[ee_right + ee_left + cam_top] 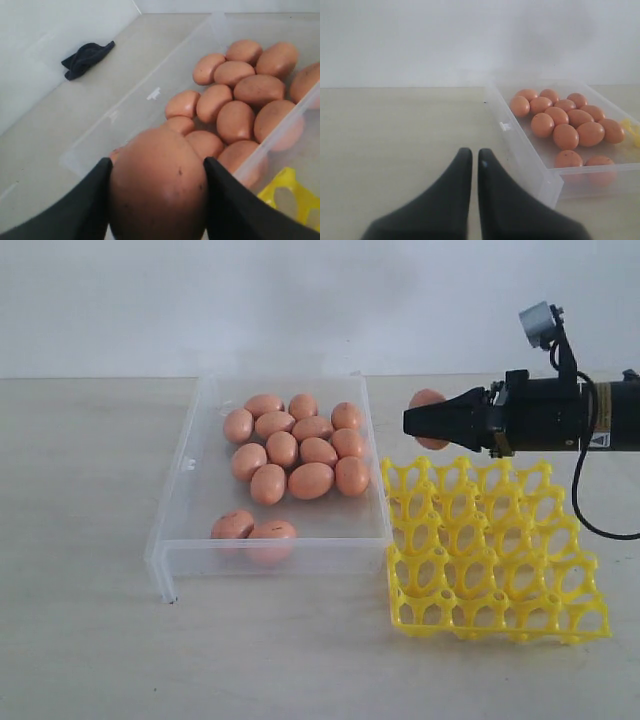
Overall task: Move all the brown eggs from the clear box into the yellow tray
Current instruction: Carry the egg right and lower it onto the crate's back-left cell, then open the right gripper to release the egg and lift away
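Right hand (420,422) clenched on one brown egg (428,400), raised above far corner of yellow tray (490,550). Remaining brown eggs (295,445) inside clear box (180,510) on bench (80,640). Left hand (474,162) closed, empty.

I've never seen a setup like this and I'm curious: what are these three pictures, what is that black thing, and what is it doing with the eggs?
It is a robot with two arms, each ending in two black fingers. One picture looks at the table from outside; the other two come from cameras on the arms' wrists. On the table stand a clear box holding brown eggs and an empty yellow tray. The right gripper is closed on one egg, raised near the tray's far end; its wrist camera shows that egg up close between the fingers. The left gripper is shut, holds nothing, and sits beside the box. It is the dark shape farther off in the right wrist camera's picture.
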You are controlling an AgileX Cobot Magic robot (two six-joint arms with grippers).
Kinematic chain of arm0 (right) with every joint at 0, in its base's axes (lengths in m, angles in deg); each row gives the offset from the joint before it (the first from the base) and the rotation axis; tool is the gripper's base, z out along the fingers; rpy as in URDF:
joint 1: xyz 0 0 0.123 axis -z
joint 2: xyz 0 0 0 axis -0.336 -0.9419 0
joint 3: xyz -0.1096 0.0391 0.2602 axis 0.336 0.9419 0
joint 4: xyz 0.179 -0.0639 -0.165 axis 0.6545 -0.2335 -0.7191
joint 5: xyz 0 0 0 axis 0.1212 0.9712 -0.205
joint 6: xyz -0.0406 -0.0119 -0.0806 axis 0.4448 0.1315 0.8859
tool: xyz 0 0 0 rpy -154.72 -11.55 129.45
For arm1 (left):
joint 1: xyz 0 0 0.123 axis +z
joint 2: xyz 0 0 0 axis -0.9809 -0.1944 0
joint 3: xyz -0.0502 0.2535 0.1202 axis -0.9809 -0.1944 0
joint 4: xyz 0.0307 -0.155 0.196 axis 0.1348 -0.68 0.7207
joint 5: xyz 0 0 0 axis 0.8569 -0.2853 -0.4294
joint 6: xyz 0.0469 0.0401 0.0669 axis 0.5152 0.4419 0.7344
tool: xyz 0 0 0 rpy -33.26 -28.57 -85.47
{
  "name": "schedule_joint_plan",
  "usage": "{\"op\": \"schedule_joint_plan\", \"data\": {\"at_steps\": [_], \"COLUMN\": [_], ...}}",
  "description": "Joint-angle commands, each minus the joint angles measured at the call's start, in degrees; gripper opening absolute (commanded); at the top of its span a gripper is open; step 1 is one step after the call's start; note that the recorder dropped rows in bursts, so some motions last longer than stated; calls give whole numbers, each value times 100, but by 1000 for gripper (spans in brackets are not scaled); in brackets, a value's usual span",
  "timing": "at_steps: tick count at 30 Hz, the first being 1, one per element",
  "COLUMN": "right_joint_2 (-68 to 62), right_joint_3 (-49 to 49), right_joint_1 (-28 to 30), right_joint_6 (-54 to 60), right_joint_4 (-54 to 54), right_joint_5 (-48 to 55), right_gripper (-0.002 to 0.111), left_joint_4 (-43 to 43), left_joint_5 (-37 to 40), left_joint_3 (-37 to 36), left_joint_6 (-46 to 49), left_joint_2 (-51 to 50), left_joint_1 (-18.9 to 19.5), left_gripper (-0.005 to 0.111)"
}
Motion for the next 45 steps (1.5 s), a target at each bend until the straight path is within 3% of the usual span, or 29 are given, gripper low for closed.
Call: {"op": "schedule_joint_plan", "data": {"at_steps": [1, 7, 12, 45], "right_joint_2": [-135, -760, -873, -1047], "right_joint_3": [-61, -89, -89, -89], "right_joint_1": [24, -532, -700, -700], "right_joint_6": [164, 2059, 2735, 3175], "right_joint_4": [191, 870, 1952, 1274], "right_joint_5": [657, 892, 1439, 1686], "right_gripper": [0, 11, 12, 12], "left_joint_4": [-14, -14, -14, -14], "left_joint_5": [2, 2, 2, 2], "left_joint_3": [-15, -15, -15, -15], "left_joint_6": [13, 13, 13, 13], "left_joint_2": [12, 12, 12, 12], "left_joint_1": [20, 20, 20, 20], "left_gripper": [4, 4, 4, 4]}}
